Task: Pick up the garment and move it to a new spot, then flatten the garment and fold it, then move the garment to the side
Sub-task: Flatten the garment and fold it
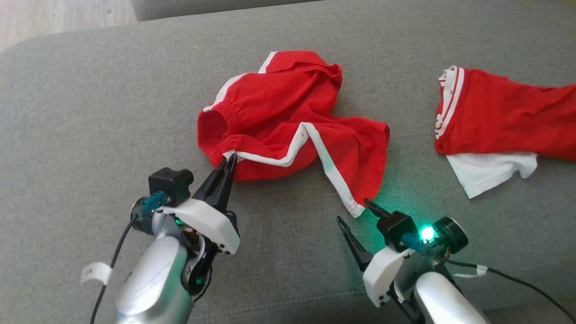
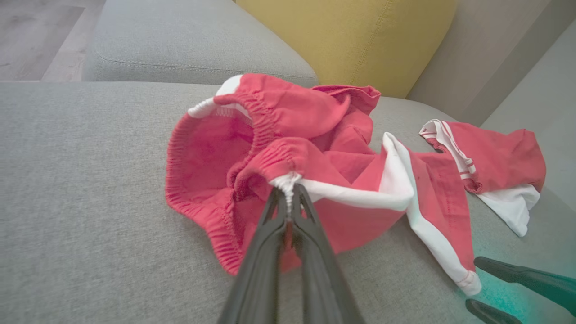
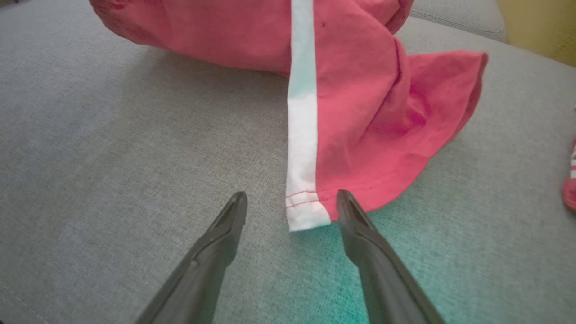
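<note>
Left end effector [image 1: 229, 160] pinches shorts [image 1: 279, 117]; right end effector [image 1: 353, 210] spread.

I see the shorts [image 1: 288, 121] on the sofa seat [image 1: 90, 112], with a second garment [image 1: 495, 117] well apart to their right. The left gripper [image 1: 229, 163] is at the waistband's [image 2: 270, 157] near edge. The near hem corner [image 3: 308, 216] lies between the right gripper's [image 1: 354, 210] fingers.

No readable text, brand or number, small white tag [image 1: 95, 272] at lower left (its marks too blurred to read)
</note>
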`<state>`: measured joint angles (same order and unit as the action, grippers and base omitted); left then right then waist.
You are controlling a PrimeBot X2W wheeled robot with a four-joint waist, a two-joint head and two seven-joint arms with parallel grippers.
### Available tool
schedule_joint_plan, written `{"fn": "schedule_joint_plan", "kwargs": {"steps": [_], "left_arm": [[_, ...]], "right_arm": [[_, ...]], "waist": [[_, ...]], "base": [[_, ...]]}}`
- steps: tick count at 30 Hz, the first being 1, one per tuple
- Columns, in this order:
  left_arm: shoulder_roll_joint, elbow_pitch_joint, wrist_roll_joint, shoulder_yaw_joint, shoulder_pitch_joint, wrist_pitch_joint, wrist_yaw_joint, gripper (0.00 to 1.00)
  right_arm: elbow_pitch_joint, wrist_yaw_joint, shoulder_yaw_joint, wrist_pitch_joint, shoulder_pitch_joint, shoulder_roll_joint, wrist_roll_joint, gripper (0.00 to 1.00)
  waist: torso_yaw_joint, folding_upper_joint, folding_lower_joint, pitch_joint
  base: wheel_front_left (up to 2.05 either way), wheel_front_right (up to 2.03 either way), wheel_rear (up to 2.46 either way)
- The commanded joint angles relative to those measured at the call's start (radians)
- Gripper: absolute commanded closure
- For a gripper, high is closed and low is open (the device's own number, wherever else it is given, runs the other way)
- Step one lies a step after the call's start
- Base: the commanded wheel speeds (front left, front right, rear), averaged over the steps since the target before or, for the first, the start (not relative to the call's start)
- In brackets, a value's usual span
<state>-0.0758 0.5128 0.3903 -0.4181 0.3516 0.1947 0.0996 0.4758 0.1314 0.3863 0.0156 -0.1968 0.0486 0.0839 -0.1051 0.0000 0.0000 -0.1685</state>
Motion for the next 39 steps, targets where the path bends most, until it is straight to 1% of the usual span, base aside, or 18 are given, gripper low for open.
{"fn": "schedule_joint_plan", "kwargs": {"steps": [1,9,10,11,12,18,24,33,39], "left_arm": [[-0.021,-0.036,0.01,0.024,0.032,0.004,-0.003,1.0],[-0.028,-0.047,0.015,0.016,0.032,0.002,-0.005,1.0],[-0.029,-0.049,0.016,0.016,0.032,0.002,-0.005,1.0],[-0.031,-0.05,0.017,0.016,0.032,0.003,-0.006,1.0],[-0.032,-0.05,0.018,0.016,0.032,0.003,-0.006,1.0],[-0.042,-0.055,0.025,0.021,0.031,0.006,-0.01,1.0],[-0.058,-0.066,0.033,0.031,0.025,0.013,-0.017,1.0],[-0.098,-0.116,0.032,0.048,0.024,0.021,-0.031,1.0],[-0.124,-0.178,0.021,0.042,0.024,0.014,-0.034,1.0]], "right_arm": [[-0.022,-0.001,0.018,0.001,-0.032,0.002,0.006,0.0],[0.04,-0.001,0.012,-0.013,-0.051,0.002,-0.015,0.0],[0.047,-0.001,0.011,-0.015,-0.054,0.002,-0.014,0.2],[0.054,-0.001,0.011,-0.018,-0.056,0.002,-0.014,0.75],[0.061,-0.001,0.01,-0.021,-0.059,0.002,-0.012,1.0],[0.09,-0.001,-0.026,-0.025,-0.072,0.002,0.013,1.0],[0.089,-0.001,-0.115,-0.001,-0.092,0.002,0.059,1.0],[0.017,-0.001,-0.278,0.044,-0.164,0.002,0.155,1.0],[-0.054,-0.001,-0.297,0.063,-0.206,0.002,0.177,1.0]], "waist": [[0.003,0.0,0.0,-0.001],[0.025,0.0,0.0,-0.01],[0.026,0.0,0.0,-0.01],[0.028,0.0,0.0,-0.011],[0.028,0.0,0.0,-0.011],[0.028,0.0,0.0,-0.007],[0.023,0.0,0.0,0.011],[0.016,0.0,0.0,0.054],[0.016,0.0,0.0,0.095]], "base": [[0.0,0.0,0.0],[0.0,0.0,0.0],[0.0,0.0,0.0],[0.0,0.0,0.0],[0.0,0.0,0.0],[0.0,0.0,0.0],[0.0,0.0,0.0],[0.0,0.0,0.0],[0.0,0.0,0.0]]}}
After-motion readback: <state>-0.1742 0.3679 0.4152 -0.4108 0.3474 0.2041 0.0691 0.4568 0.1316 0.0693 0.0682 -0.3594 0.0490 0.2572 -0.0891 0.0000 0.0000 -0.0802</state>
